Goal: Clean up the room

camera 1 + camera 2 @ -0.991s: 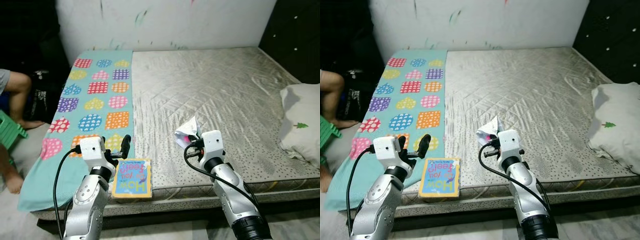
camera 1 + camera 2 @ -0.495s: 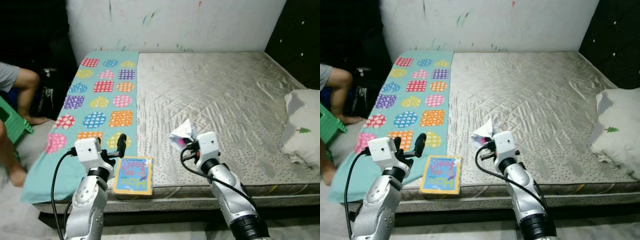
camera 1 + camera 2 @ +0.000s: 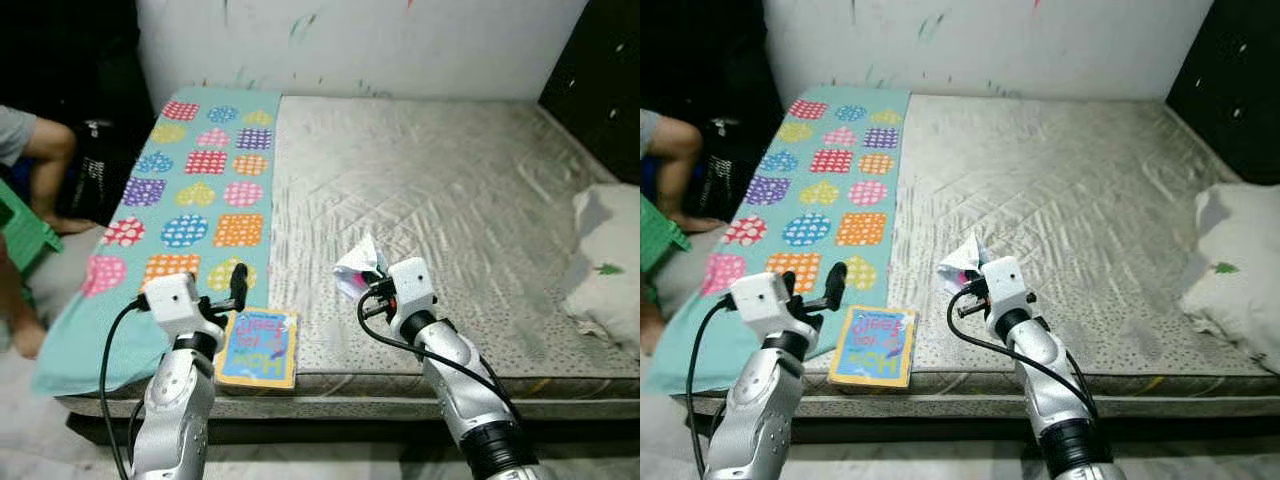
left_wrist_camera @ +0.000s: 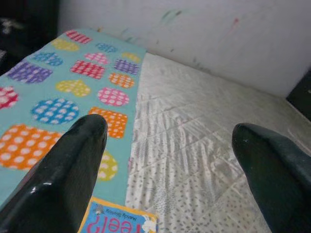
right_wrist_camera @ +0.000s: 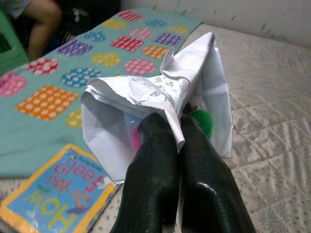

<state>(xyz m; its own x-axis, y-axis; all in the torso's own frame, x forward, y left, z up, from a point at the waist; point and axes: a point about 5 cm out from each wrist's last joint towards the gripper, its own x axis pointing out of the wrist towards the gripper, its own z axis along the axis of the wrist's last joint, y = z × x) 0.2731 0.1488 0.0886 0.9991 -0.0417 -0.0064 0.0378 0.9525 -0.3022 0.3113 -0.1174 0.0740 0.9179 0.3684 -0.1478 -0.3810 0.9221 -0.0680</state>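
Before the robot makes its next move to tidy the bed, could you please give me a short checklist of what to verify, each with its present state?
1. Right gripper closed on the crumpled white paper packet: ok.
2. Left gripper open, holding nothing: ok.
3. Colourful children's book lies flat at the front edge of the grey quilted mattress, beside the left gripper: ok.
4. Teal blanket with dotted shapes lies flat; its near corner hangs off the edge: not ok.
5. A person's leg is beside the bed on the robot's left: not ok.
6. Place to drop the packet: cannot tell.
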